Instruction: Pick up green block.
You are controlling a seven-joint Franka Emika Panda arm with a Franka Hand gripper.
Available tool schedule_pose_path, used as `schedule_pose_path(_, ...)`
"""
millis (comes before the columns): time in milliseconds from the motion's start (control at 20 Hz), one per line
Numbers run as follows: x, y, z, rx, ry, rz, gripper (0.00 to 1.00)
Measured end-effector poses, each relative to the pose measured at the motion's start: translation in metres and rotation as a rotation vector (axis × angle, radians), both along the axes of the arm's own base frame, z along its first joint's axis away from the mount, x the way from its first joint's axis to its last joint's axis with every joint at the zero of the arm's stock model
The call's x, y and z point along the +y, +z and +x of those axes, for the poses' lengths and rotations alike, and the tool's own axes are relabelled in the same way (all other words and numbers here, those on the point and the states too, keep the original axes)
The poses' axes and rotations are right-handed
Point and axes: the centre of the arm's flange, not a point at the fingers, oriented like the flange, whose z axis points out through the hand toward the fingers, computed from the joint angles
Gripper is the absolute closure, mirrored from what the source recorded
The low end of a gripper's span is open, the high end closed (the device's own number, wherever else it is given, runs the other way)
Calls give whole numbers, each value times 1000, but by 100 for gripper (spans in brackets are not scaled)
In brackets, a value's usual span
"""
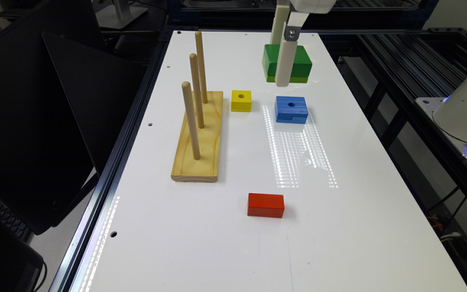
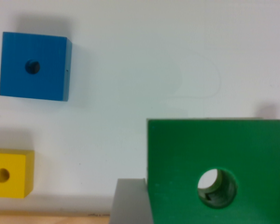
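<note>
Green block (image 1: 296, 61): clamped between the two pale fingers of the tool (image 1: 282, 67), far end of the white table (image 1: 225, 243). Near finger (image 1: 286, 61) down across the block's front face; far finger behind the block's rear edge. Wide flat top face up, lighter strip along the bottom edge. Appears raised clear of the table, judging by its place above the blue block (image 1: 291, 109) in the exterior view and the small look of the neighbouring blocks in the wrist view; not certain, no plain shadow gap seen beneath.

Key relation: block directly under the tool, gripped across its near and far sides. Judged: grasp made, straight lift the remaining concern, nothing overhead in the way.

Wrist view: green block (image 2: 177, 163) large and near, round centre hole (image 2: 218, 188) open through it, grey finger pad (image 2: 130, 203) pressed against one side. Opposite pad cut off at the frame edge. Blue block (image 2: 35, 65) and yellow block (image 2: 7, 173) well apart from it, both flat on the table.

Others: wooden peg board (image 1: 201, 138) with three upright pegs, toward the exterior view's left; red block (image 1: 266, 205) nearer the camera, well apart.

Hidden or unclear: tool body cut off at the frame top; fingertip contact on the far side; exact height above the table.
</note>
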Motion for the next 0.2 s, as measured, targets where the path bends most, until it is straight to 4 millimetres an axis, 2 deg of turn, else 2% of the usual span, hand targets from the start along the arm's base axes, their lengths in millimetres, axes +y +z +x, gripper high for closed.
schedule_pose_path(200, 0, 3, 0, -5, 0, 0, 100)
